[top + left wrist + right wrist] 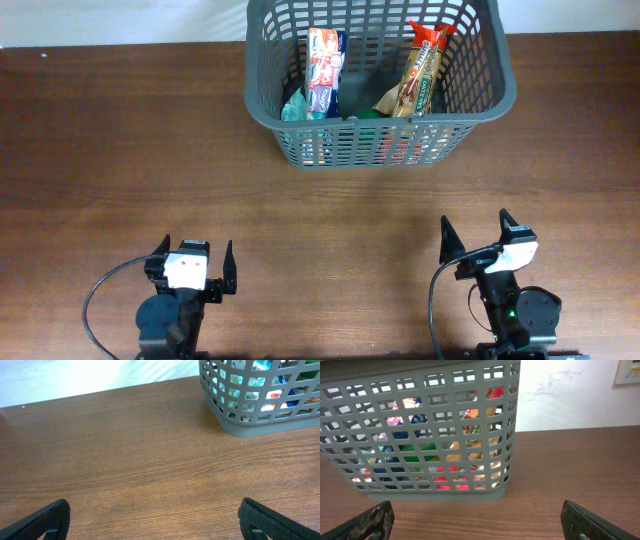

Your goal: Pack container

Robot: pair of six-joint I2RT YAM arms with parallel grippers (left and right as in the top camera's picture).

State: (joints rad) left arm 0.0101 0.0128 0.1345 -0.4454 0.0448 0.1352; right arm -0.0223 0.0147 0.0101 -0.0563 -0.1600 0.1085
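The container, a dark grey basket (pixel 380 130) with slotted sides, stands at the far middle of the wooden table. It holds several snack packets, among them a white and blue packet (pixel 325 70) and an orange bar wrapper (pixel 420 72). It shows at the top right of the left wrist view (pixel 260 427) and fills the upper left of the right wrist view (pixel 420 490). My left gripper (pixel 197 262) is open and empty near the front left edge. My right gripper (pixel 476 236) is open and empty at the front right, well short of the basket.
A white wall (pixel 570 395) rises behind the table's far edge. Bare wooden tabletop (pixel 130 150) lies between the grippers and the basket.
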